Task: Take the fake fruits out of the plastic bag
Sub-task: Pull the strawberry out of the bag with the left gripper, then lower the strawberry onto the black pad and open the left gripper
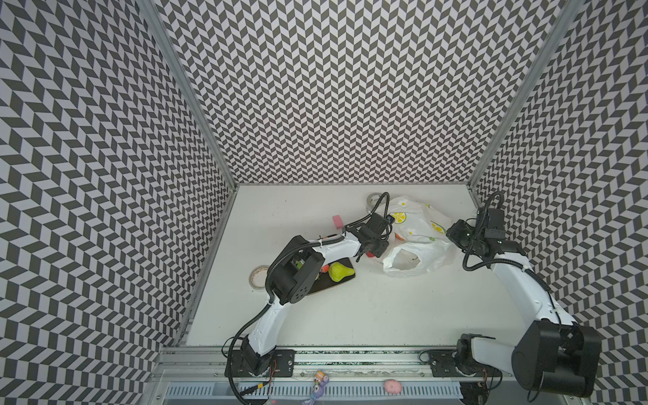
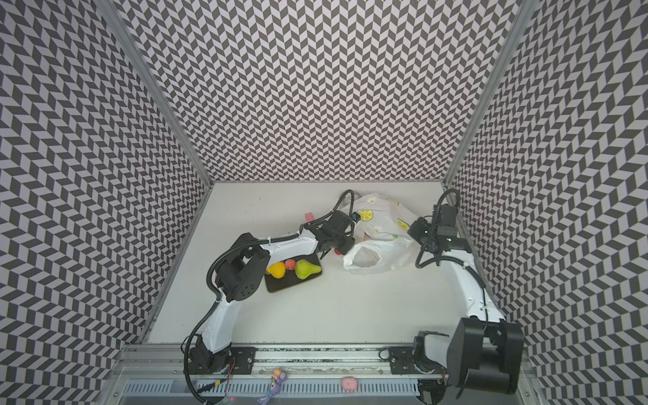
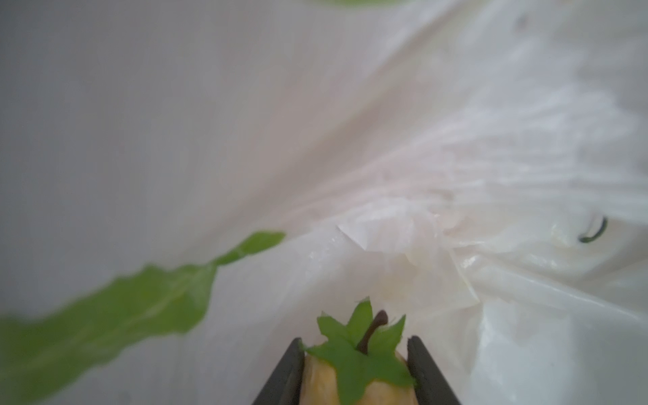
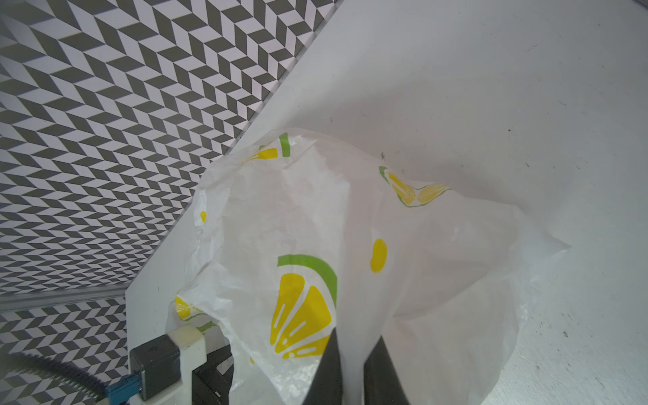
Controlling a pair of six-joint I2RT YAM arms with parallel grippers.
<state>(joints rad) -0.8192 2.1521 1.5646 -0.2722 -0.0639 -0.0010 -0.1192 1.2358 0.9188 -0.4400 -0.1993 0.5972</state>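
While right gripper [image 4: 356,338] pinches one plastic bag [image 4: 438,280], left gripper [image 3: 356,339] clamps one leafy fruit [image 3: 321,382]; three fruits [image 2: 289,264] on board [image 2: 280,287].

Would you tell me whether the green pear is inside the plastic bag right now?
No, the green pear lies on the dark board beside the yellow lemon, apart from the plastic bag.

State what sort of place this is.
Probably a robot lab test cell: chevron-patterned walls box in a white tabletop, and the left arm and right arm are bolted to an aluminium rail at its front edge.
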